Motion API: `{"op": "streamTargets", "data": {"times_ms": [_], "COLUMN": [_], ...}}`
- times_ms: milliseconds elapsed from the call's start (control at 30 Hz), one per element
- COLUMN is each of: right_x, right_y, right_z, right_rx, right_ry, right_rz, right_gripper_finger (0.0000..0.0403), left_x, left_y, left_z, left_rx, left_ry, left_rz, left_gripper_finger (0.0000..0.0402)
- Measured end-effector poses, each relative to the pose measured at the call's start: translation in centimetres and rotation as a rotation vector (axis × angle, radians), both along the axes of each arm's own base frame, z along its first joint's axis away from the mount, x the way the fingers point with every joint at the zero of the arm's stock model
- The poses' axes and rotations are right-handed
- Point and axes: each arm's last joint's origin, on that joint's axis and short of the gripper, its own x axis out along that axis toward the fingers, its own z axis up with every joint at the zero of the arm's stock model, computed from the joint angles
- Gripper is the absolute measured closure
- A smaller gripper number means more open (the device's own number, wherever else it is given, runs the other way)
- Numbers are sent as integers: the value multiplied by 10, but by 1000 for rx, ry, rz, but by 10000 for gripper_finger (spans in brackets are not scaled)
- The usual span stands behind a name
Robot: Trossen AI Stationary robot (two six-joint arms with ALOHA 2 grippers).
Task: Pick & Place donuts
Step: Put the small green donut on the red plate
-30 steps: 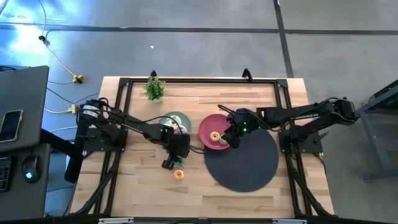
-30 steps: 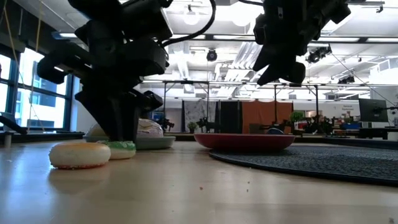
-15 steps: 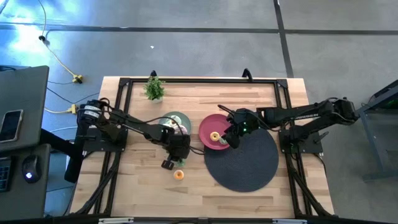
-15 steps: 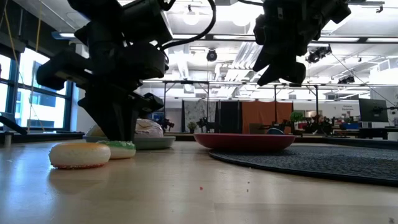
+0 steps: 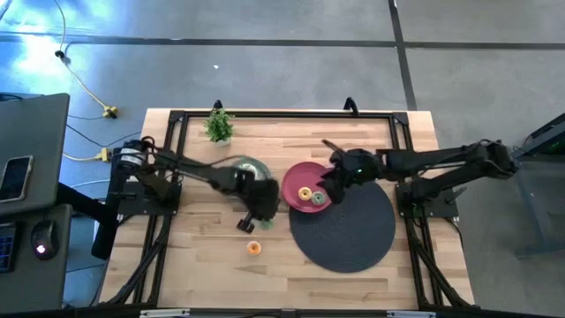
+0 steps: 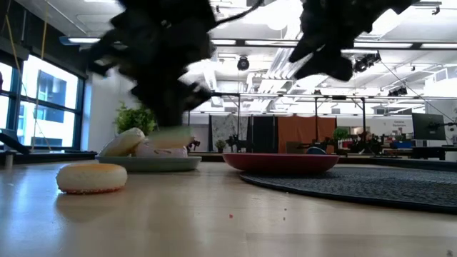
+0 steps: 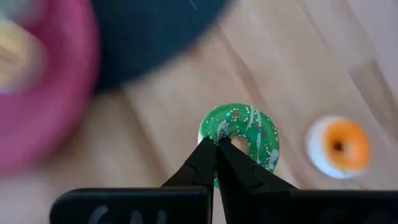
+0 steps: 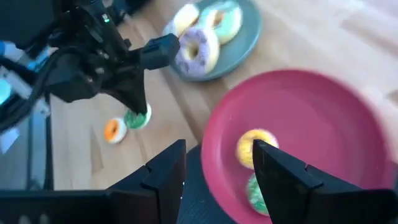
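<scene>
Left wrist view: the left gripper [image 7: 216,144] pinches the green donut [image 7: 244,134] by its rim, above the wooden table [image 7: 292,56]. It looks flat-on here. The right gripper [image 8: 217,163] is part open over the pink plate [image 8: 311,124].

Wooden table [image 5: 194,274] — black mat [image 5: 346,231], pink plate [image 5: 295,177], grey-green plate [image 5: 258,164], small plant [image 5: 219,124], orange donut [image 5: 254,248].

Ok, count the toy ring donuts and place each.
7 donuts: three on the grey-green plate, two on the pink plate, one orange on the wooden table, one green sprinkled in the left gripper; others may be hidden.
</scene>
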Motion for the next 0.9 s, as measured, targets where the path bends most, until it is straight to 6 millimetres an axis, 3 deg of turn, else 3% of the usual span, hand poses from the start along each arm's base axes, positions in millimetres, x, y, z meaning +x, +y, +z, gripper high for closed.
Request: {"op": "streamTargets", "data": {"times_ms": [167,267,333,433,533,667,900], "right_x": [-28,-38,-41,-43,-43,-46,-59], "right_y": [-4,-5,-5,-5,-5,-4,-4], "right_z": [13,17,18,19,18,19,24], "right_rx": [-48,-72,-76,-75,-81,-85,-100], "right_ry": [31,51,53,54,63,67,71], "right_rz": [-92,-119,-124,-123,-129,-132,-157], "right_gripper_finger": [227,227,227,227,227,227,227], "left_x": [22,35,43,63,87,117,142], "left_y": [50,87,111,139,151,154,160], "left_z": [50,69,69,53,36,34,28], "left_rx": [91,167,195,172,147,177,238], "left_ry": [-138,-213,-202,-175,-162,-189,-224], "left_rz": [-5,33,42,34,-1,-46,-42], "left_gripper_finger": [401,401,401,401,401,401,401]}}
